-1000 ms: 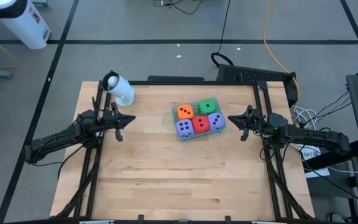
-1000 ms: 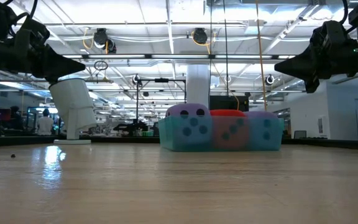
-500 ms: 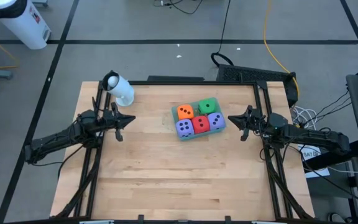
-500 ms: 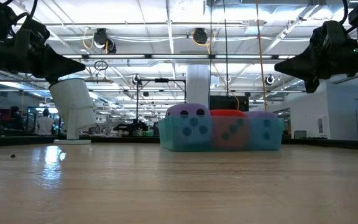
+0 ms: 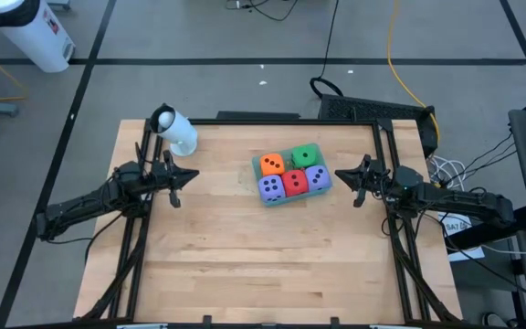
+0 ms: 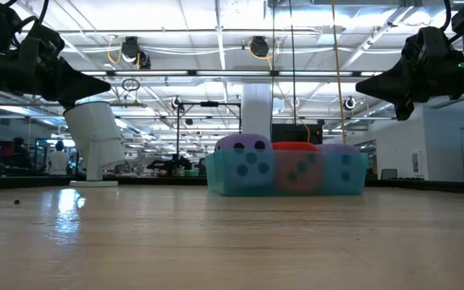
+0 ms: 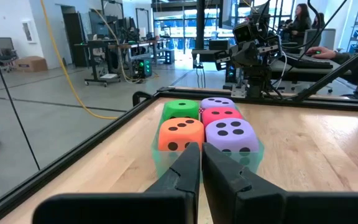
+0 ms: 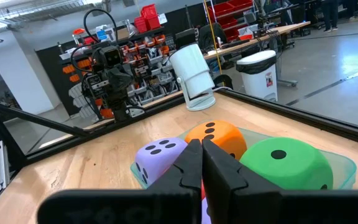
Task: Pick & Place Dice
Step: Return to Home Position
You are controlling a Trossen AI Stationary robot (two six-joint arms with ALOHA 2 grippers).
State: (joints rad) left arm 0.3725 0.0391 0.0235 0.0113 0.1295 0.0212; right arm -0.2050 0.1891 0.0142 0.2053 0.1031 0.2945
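Observation:
Five foam dice sit packed in a clear teal tray [image 5: 256, 180] at the table's middle: orange [image 5: 271, 164], green [image 5: 306, 155], purple [image 5: 269, 187], red [image 5: 294, 184], purple [image 5: 317, 177]. In the low view the tray [image 6: 284, 176] rests flat on the wood. My left gripper [image 5: 195, 175] hovers shut to the tray's left, above the table; its fingers [image 7: 201, 155] point at the dice. My right gripper [image 5: 338, 174] hovers shut to the tray's right, its fingers [image 8: 199, 152] also pointing at the dice [image 8: 284, 163].
A white cylindrical object stands at the table's far left corner. Black rails [image 5: 245, 119] frame the table's edges. Bare wood [image 5: 263, 265] spreads over the near half. People sit at desks [image 7: 303, 18] in the room beyond.

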